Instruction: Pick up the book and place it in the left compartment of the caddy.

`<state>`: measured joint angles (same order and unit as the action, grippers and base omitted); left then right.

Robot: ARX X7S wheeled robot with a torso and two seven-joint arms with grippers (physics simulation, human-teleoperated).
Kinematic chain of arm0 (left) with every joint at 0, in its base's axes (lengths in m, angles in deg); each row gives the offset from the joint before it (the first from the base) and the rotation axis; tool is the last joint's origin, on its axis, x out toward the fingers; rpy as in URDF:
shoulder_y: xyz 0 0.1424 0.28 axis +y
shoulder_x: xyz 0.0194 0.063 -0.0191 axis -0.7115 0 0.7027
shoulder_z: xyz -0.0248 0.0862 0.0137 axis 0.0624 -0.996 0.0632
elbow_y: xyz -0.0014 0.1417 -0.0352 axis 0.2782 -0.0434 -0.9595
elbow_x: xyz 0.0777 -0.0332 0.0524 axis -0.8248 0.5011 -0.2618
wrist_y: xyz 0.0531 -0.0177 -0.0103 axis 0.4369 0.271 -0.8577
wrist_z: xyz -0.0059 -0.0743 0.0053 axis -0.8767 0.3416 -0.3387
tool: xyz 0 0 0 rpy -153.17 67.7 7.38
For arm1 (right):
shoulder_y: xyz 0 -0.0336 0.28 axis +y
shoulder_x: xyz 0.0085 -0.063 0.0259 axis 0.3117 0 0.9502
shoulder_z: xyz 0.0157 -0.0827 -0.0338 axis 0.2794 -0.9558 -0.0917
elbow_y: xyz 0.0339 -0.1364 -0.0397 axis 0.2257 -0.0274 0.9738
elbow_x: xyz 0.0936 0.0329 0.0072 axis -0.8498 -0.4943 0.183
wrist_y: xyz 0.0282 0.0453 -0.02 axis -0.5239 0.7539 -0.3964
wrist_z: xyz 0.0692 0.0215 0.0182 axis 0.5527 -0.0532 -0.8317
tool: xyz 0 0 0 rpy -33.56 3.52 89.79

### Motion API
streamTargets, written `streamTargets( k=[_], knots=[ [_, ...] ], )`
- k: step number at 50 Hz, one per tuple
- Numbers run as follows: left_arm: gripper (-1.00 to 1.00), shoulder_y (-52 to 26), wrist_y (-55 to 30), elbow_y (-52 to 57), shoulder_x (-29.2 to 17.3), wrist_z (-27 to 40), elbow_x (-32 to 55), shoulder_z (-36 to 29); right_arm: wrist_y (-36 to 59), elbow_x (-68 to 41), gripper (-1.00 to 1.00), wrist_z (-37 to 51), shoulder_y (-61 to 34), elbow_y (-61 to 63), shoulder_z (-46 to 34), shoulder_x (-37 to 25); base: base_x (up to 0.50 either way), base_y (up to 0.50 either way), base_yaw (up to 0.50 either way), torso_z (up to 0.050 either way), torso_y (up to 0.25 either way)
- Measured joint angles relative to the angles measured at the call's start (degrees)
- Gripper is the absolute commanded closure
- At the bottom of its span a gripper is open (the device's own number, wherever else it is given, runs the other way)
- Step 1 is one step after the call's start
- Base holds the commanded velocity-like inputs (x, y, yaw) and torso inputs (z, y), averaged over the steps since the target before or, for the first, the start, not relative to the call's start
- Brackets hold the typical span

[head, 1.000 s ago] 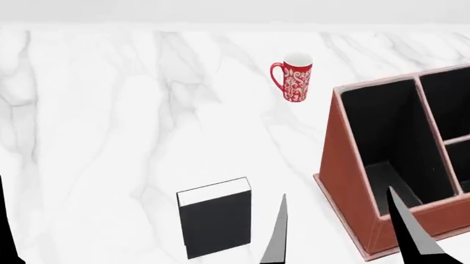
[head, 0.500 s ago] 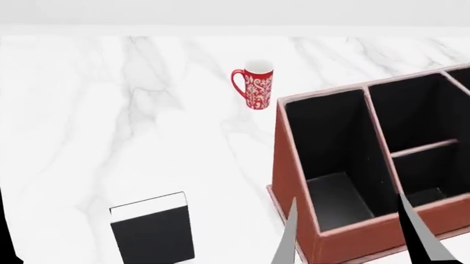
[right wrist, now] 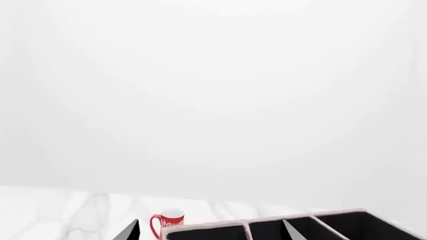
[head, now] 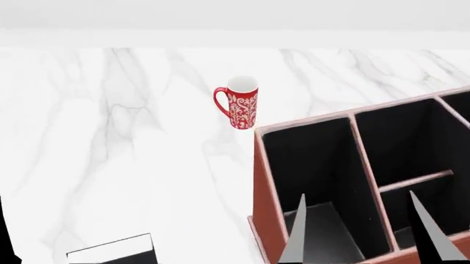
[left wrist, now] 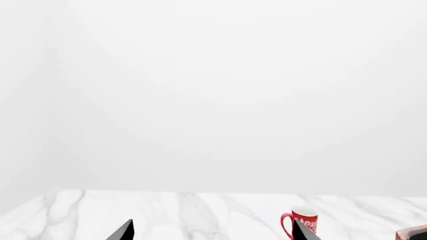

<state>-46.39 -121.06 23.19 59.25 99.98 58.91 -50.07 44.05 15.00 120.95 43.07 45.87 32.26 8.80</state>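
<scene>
While the head camera looks down on a white marble tabletop (head: pixel 110 165), the book (head: pixel 110 248) stands upright at the near left edge, mostly cut off, a white strip of pages showing above its black cover. Farther back, near the middle, stands a red patterned mug (head: pixel 239 108). At the right sits the reddish-brown caddy (head: pixel 266 192), its long left compartment (head: pixel 320 176) empty. The right gripper (head: pixel 360 231) hangs over it, its two fingers spread and holding nothing. The left gripper (left wrist: pixel 210 231) likewise looks spread and unloaded. The book is probably stiff, smooth and moderately heavy; pinching across its covers near the spine seems safest.
</scene>
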Motion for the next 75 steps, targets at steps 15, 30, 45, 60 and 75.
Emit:
streamTargets(
  k=[15, 30, 45, 60, 75],
  knots=[
    [-1.00, -0.5, 0.6, -0.6, -1.1, 1.3, 1.3, 0.3, -1.3, -4.1, -1.00, 2.4, -0.5, -1.8, 0.7, 0.3, 0.20, 0.00, 0.00, 0.000, 0.001],
    [-1.00, -3.2, -0.1, -2.5, -2.7, 3.1, 4.7, 3.4, 3.3, -22.9, -1.00, -4.1, -14.4, -6.0, 4.2, 1.2, 0.00, 0.00, 0.00, 0.000, 0.000],
    [-1.00, -5.0, -0.4, -3.5, -4.0, 4.2, 7.8, 6.5, 13.2, -35.0, -1.00, -14.4, -31.3, -11.6, 5.9, 3.8, 0.00, 0.00, 0.00, 0.000, 0.000],
    [-1.00, -6.4, -0.3, -4.7, -5.4, 4.7, 9.7, 8.6, 22.3, -43.7, -1.00, -23.6, -44.7, -19.7, 5.8, 8.5, 0.00, 0.00, 0.00, 0.000, 0.000],
    [-1.00, -7.4, -0.1, -5.9, -6.6, 4.9, 11.0, 10.4, 30.2, -52.0, -1.00, -34.1, -54.7, -30.5, 4.4, 14.7, 0.00, 0.00, 0.00, 0.000, 0.000]
  ],
)
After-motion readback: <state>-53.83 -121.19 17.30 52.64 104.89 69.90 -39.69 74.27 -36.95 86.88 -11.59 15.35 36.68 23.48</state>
